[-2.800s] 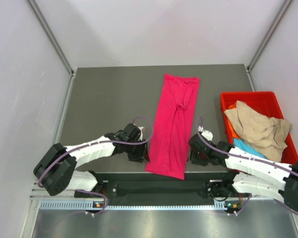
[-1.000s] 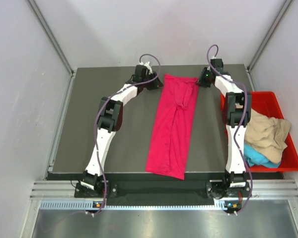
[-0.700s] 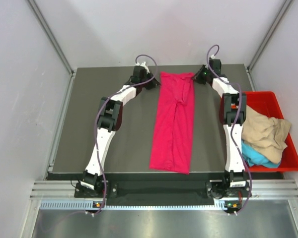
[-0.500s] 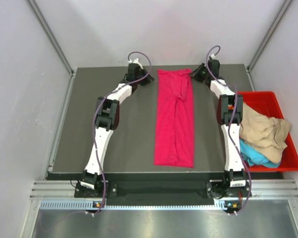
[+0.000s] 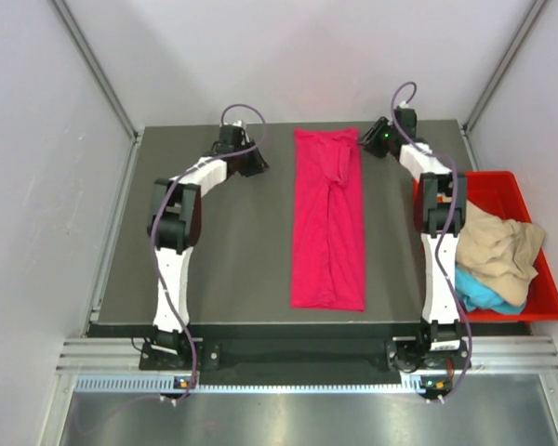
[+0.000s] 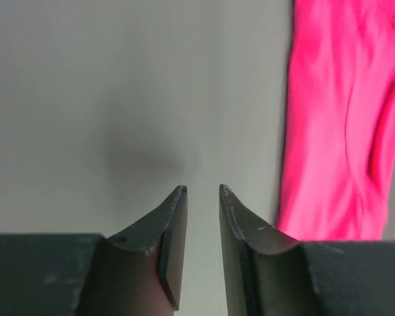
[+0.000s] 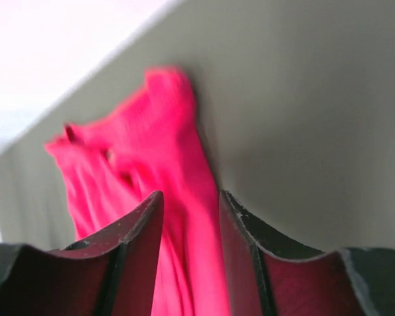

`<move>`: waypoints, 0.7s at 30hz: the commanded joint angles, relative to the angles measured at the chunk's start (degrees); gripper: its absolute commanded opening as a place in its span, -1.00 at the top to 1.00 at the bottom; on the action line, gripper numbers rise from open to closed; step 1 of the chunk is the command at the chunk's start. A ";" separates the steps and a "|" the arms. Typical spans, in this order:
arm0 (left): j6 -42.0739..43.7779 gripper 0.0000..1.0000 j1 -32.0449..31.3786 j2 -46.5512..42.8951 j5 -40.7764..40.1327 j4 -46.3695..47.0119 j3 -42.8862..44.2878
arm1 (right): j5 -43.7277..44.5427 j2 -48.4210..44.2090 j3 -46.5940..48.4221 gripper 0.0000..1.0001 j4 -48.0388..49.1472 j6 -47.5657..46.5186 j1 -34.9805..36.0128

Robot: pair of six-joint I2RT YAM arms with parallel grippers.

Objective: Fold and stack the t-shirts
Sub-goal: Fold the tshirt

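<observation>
1. While both arms reach to the far side of the table (image 5: 214, 251), I see the magenta t-shirt (image 5: 327, 223) lying flat in a long strip down its middle.
2. On my left gripper (image 6: 202, 192) the jaws are slightly apart over bare table, with nothing between them.
3. On my right gripper (image 7: 189, 197) the jaws are apart and empty, beside the shirt's far corner.
4. A tan t-shirt (image 5: 493, 243) and a turquoise t-shirt (image 5: 474, 290) lie in the red bin (image 5: 502, 186).

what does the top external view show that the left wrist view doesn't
Only top external: the red bin holding a tan t-shirt and a turquoise t-shirt, plus the magenta shirt's full length. Only left wrist: the left tool close up, fingers narrowly apart, nothing between them. Both: the magenta t-shirt flat on the table.
</observation>
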 commanded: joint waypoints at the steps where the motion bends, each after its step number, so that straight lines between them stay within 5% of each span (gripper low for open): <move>1: 5.18 0.37 -0.25 -18.99 -2.33 -7.60 -10.08 | 6.86 -15.38 -5.50 0.21 -12.19 -5.82 -1.36; 5: 7.56 0.30 -4.90 -34.79 -3.64 -12.96 -24.32 | 8.73 -29.41 -17.61 0.24 -25.46 -9.96 -1.10; 11: 4.32 0.16 -16.33 -48.97 -2.93 -13.76 -45.05 | 12.14 -54.45 -48.19 0.26 -29.62 -14.71 2.76; 16: -2.19 0.13 -21.86 -52.68 -0.90 -8.85 -56.24 | 9.17 -70.75 -72.16 0.23 -26.55 -12.43 7.94; 21: -5.35 0.08 -24.78 -54.44 -1.10 -4.54 -63.10 | 6.27 -80.52 -84.42 0.21 -22.25 -7.60 15.41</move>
